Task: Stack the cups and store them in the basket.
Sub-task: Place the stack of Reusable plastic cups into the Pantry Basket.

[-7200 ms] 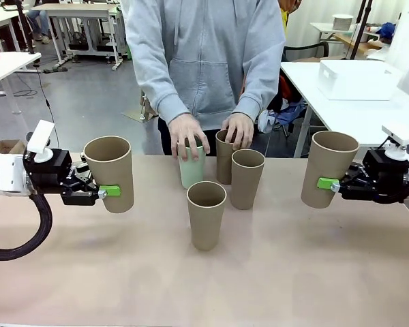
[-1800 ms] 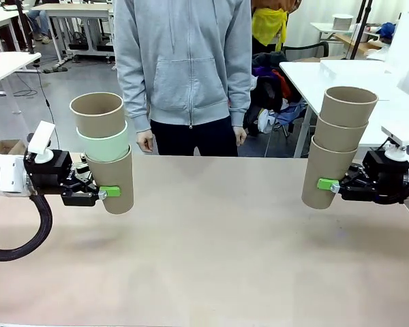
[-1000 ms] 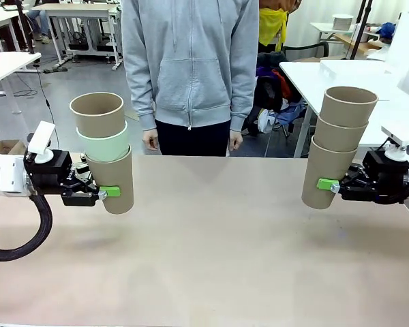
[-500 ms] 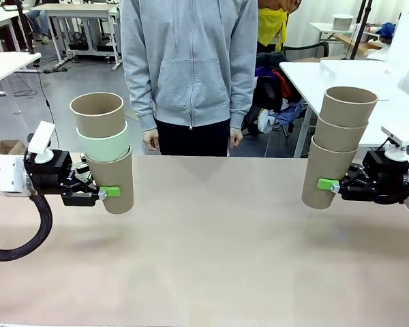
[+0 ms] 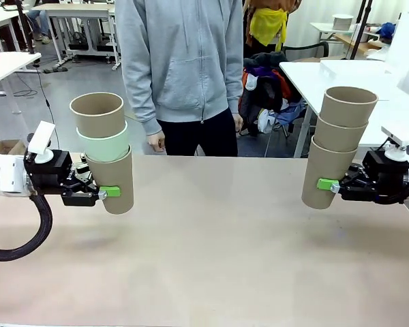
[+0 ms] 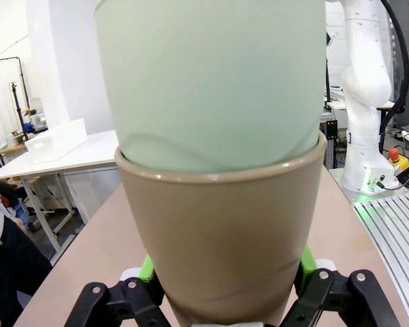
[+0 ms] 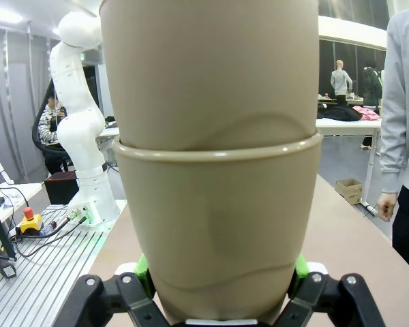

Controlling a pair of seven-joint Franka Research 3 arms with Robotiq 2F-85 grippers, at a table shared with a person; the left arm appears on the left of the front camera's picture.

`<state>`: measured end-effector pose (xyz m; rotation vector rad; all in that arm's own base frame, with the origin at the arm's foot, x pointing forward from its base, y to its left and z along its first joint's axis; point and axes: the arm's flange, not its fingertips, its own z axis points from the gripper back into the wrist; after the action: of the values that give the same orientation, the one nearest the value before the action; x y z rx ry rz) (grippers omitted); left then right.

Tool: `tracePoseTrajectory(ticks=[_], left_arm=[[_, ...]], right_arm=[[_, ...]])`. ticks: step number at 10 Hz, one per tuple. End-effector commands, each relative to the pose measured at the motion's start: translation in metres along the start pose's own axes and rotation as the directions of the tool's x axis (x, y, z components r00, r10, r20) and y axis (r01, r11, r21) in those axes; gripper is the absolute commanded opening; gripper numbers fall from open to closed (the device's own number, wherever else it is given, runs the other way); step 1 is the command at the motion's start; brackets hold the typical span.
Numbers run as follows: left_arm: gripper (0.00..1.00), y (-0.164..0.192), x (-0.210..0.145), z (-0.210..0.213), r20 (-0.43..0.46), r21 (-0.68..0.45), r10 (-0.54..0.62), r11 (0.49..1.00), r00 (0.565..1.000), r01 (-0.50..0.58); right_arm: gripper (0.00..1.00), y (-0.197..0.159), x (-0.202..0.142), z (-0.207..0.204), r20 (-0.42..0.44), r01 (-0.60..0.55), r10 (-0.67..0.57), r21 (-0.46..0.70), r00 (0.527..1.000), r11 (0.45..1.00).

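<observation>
My left gripper [image 5: 103,193] is shut on the bottom tan cup [image 5: 116,178] of a stack held above the table's left side. A mint green cup [image 5: 103,145] sits in it, with another tan cup [image 5: 97,114] on top. In the left wrist view the tan cup [image 6: 221,238] sits between my green pads [image 6: 147,267] under the mint cup [image 6: 211,75]. My right gripper [image 5: 325,184] is shut on the lowest of three stacked tan cups [image 5: 339,146] at the right. The right wrist view shows that tan stack [image 7: 215,184] up close. The white basket [image 5: 358,68] rests on a side table at the back right.
A person in a grey hoodie [image 5: 180,61] stands at the far edge with arms hanging, one hand [image 5: 155,142] near the table edge. The tan tabletop [image 5: 211,252] between my arms is bare. White side tables [image 5: 368,109] stand at the right.
Both arms and their stacks have stayed still over the last second. The person has shifted a little to the left, uncovering clothes on a chair behind.
</observation>
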<state>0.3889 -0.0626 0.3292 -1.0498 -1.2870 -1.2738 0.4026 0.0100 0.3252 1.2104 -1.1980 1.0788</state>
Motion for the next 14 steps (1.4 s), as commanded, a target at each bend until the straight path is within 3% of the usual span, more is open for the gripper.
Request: tracePoseTrajectory(ticks=[1,14], left_arm=[[0.85,0.0003,0.0039,0.0000,0.006,-0.001,-0.013,1.000,1.000,0.013],[0.85,0.0003,0.0039,0.0000,0.006,-0.001,-0.013,1.000,1.000,0.013]], right_arm=[[0.84,0.0014,0.0027,-0.0001,0.000,-0.017,0.017,-0.001,1.000,1.000],[0.84,0.0014,0.0027,-0.0001,0.000,-0.017,0.017,-0.001,1.000,1.000]])
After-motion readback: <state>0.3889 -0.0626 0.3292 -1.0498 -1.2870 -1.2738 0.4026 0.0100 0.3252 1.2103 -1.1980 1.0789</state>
